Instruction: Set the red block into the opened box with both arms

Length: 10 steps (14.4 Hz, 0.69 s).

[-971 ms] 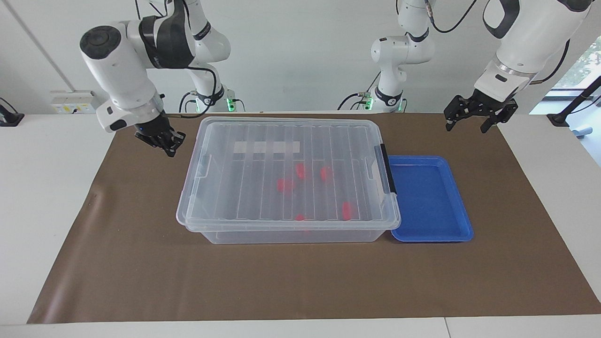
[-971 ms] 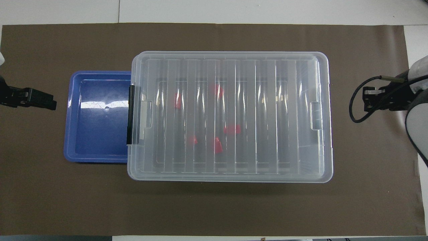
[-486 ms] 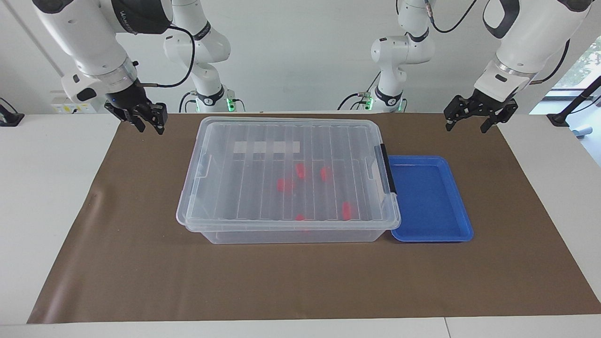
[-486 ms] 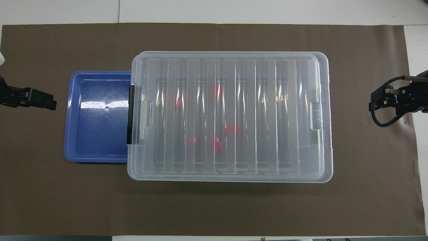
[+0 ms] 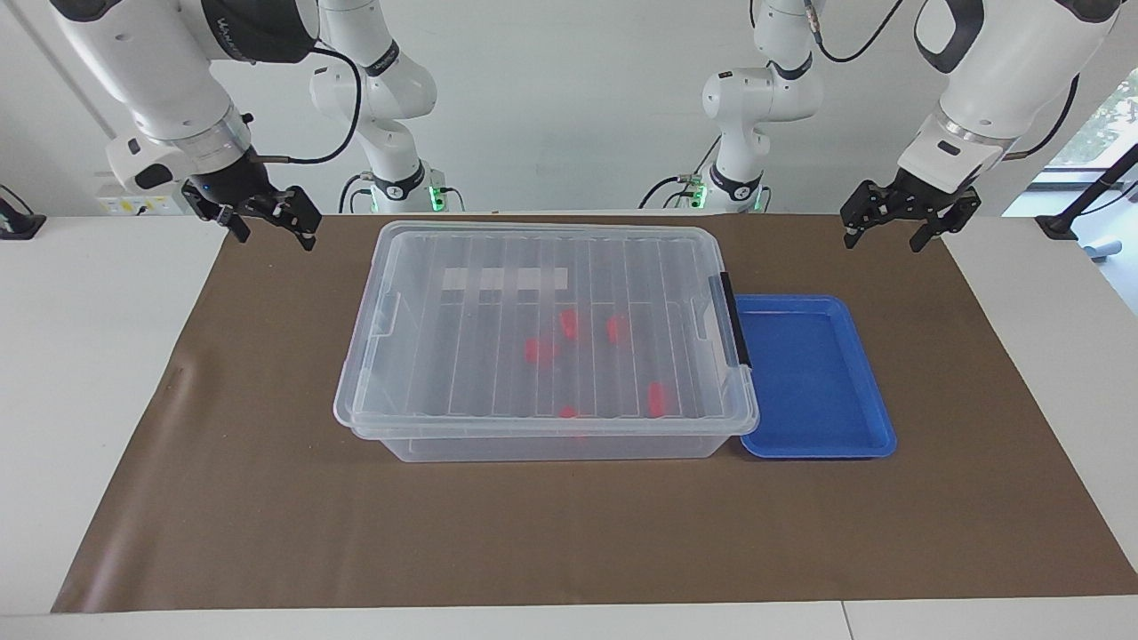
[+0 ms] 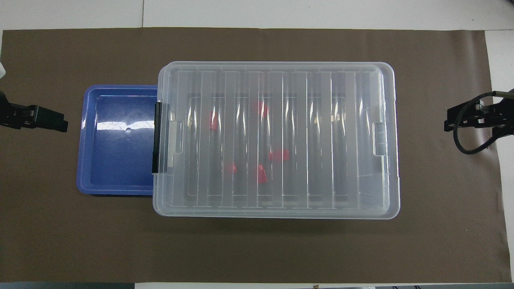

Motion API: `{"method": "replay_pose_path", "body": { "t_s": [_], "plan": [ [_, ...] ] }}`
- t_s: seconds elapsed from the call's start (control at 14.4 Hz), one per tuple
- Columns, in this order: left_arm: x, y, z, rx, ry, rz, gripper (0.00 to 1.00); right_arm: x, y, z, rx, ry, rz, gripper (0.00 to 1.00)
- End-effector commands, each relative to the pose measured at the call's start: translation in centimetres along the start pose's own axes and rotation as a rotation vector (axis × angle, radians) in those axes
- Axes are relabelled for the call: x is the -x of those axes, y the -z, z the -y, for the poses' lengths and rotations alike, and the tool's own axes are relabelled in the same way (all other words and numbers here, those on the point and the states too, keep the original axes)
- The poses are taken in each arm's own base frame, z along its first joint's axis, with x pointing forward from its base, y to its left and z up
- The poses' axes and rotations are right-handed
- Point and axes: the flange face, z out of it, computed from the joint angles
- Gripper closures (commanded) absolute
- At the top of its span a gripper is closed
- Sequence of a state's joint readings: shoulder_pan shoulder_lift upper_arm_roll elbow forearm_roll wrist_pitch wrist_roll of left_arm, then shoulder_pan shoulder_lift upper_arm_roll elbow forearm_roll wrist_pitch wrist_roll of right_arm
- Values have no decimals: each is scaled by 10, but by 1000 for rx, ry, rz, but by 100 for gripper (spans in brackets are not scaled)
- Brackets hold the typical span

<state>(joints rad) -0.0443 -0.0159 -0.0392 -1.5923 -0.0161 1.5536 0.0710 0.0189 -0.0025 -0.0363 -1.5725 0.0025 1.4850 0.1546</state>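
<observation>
Clear ribbed plastic covers the box [image 5: 547,338] in the facing view: its lid lies shut over the whole bin, and five red blocks [image 5: 539,349] show blurred through it on the box floor, one of them half lost at the wall farthest from the robots. A blue tray [image 5: 813,373] sits against the box at the left arm's end of the counter [image 5: 80,356], touching the end with the black clip handle [image 5: 734,318], and both rest on a brown mat [image 5: 533,524]. The right claw [image 5: 272,228] hangs over the mat corner at the right arm's end, its fingers spread apart and holding nothing; a second ago it was low beside the box with fingers together, and it has since risen and drawn away. The left claw [image 5: 881,236] hangs over the mat near the tray, fingers apart and empty, unchanged from before. In the overhead view the lid's ribs and glare break up the red blocks [image 6: 261,174], so their peaked shape is hard to make out. The tray [image 6: 116,176] is partly tucked under the box [image 6: 277,208] rim. Only the tip of the left claw [image 6: 50,119] enters at the frame edge, and the right claw [image 6: 461,119] is cut off at the other edge, with a cable looping below it; earlier that arm's white body filled that corner.
</observation>
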Motion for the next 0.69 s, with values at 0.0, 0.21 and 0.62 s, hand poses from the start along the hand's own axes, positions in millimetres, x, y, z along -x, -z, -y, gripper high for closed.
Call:
{"method": "replay_pose_path", "body": {
  "t_s": [0.0,0.21,0.62],
  "plan": [
    [9,1,2,-15,1,-8,0,4,0,-4,-11,20,1,0],
    [9,1,3,-16,1,-8,0,11,8,-7,-13,17,-10,0],
    [9,1,2,-15,1,-8,0,15,5,-1,-13,32,-10,0]
  ]
}}
